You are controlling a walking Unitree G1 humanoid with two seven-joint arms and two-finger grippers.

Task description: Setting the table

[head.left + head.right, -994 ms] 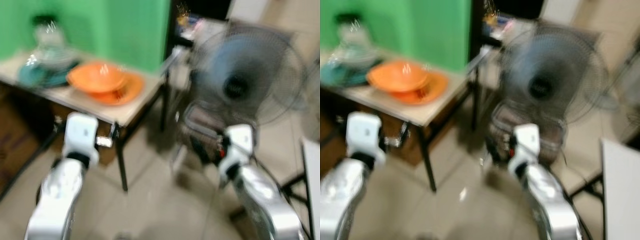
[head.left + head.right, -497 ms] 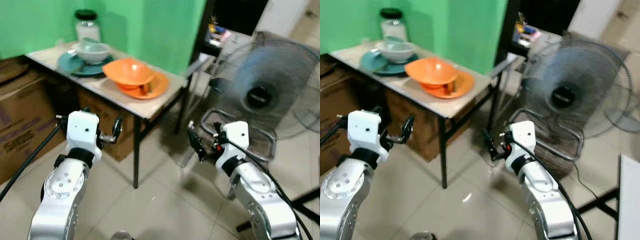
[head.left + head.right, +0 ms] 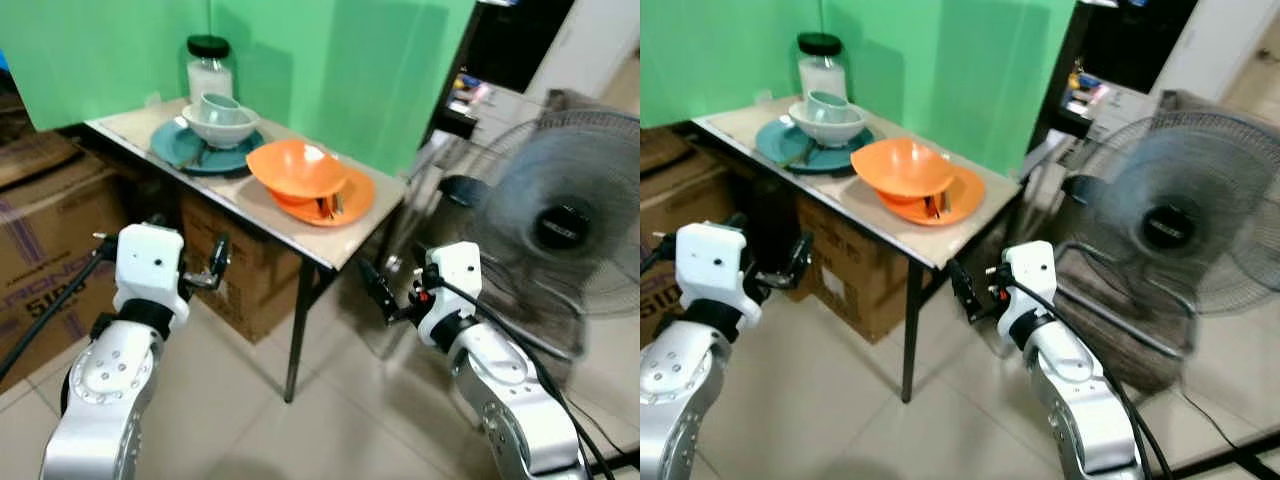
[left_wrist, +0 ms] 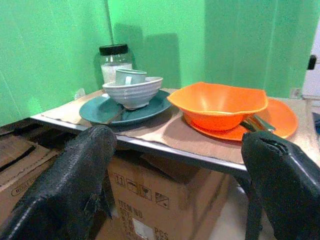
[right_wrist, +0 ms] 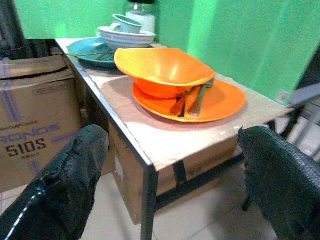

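Observation:
An orange bowl (image 3: 298, 170) rests on an orange plate (image 3: 357, 194) near the table's (image 3: 345, 240) right end, with cutlery (image 3: 331, 206) tucked beside the bowl. Further left, a teal plate (image 3: 178, 152) carries a white bowl (image 3: 222, 126) with a pale cup (image 3: 217, 104) inside. A glass jar (image 3: 208, 66) with a black lid stands behind them. My left gripper (image 3: 207, 268) hangs open in front of the table, above its top, empty. My right gripper (image 3: 377, 291) is open and empty too, above table height near the table's right corner. In the right wrist view the orange bowl (image 5: 162, 70) lies ahead, between the spread fingers (image 5: 62, 182).
A standing fan (image 3: 562, 226) is close on the right, behind my right arm. Cardboard boxes (image 3: 40, 250) sit on the floor left of the table, and another box (image 3: 245, 275) is under it. Green screens back the table. Tiled floor lies in front.
The whole picture has shifted and sharpened as the camera moved: the table now sits nearer the middle and the fan at the right edge. Both arms have moved a little, grippers still open.

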